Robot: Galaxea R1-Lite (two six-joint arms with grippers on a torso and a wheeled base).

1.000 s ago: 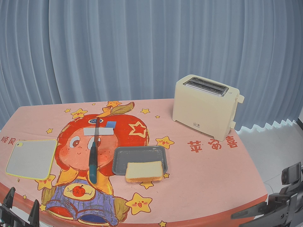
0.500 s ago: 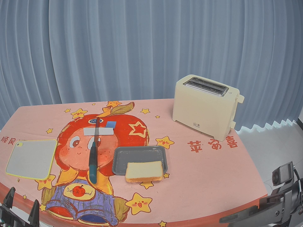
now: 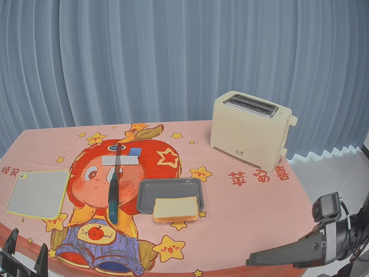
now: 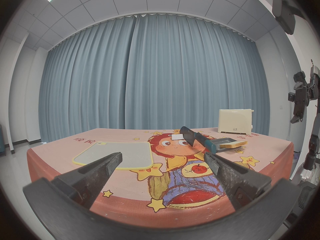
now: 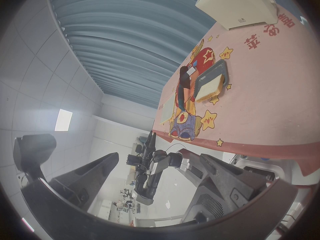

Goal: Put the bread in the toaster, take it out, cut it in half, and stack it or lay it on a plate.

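The opening step, getting the bread into the toaster, is only just starting. The bread slice (image 3: pixel 175 208) is lying flat in the lower centre of the head view. It is resting across the near rim of the grey tray (image 3: pixel 165 189) and overhanging onto the table (image 3: pixel 250 212), and nothing is touching it.

The right gripper (image 5: pixel 159 157) is hovering in the lower right corner of the head view, off the table's edge and well apart from the bread, with its jaws spread wide and holding nothing. The left gripper (image 3: pixel 27 247) is sitting in the lower left corner, likewise spread and empty. The toaster (image 3: pixel 250 133) is standing upright at centre right with its slots facing up and looking empty.

The next move is probably calling for the right gripper to travel in over the table and drop to the overhanging edge of the slice. It would then pinch the slice lightly and turn it on edge so it is lining up with a slot.

Counting what is lying out:
- one bread slice
- one toaster with two slots
- one tray
- one knife (image 3: pixel 113 191), just left of the tray
- one cutting board (image 3: pixel 38 193), at the left edge
- two grippers
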